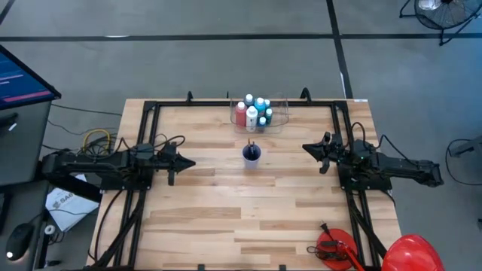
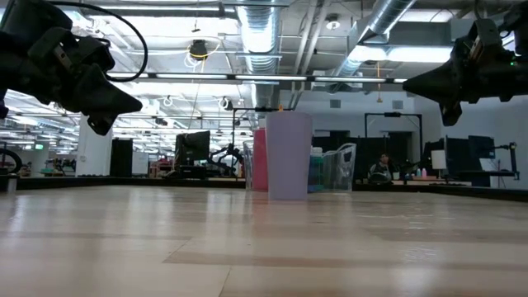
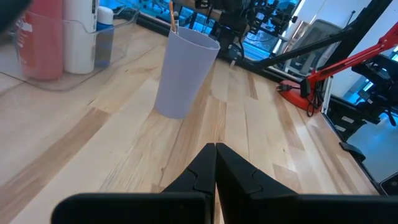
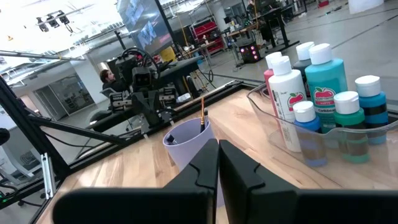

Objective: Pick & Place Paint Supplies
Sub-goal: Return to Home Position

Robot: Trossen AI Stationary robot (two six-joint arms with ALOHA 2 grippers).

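Several white-capped paint bottles (image 1: 253, 113) stand upright inside a clear plastic tub (image 1: 280, 120) at the table's far middle; red, white, teal and blue ones (image 4: 323, 81) show in the right wrist view. In front of the tub a small blue-purple cup (image 1: 251, 154) stands on the table with thin brushes (image 4: 203, 115) sticking up out of it. My left gripper (image 1: 191, 162) hovers shut at the table's left, pointing toward the cup. My right gripper (image 1: 306, 148) hovers shut at the table's right, facing the cup. Both hold nothing.
A black frame (image 1: 151, 113) runs around the table's edges. A red desk lamp stands at the near right corner. Bare wood lies between the cup and the table's near edge. A person (image 2: 381, 169) sits in the room beyond.
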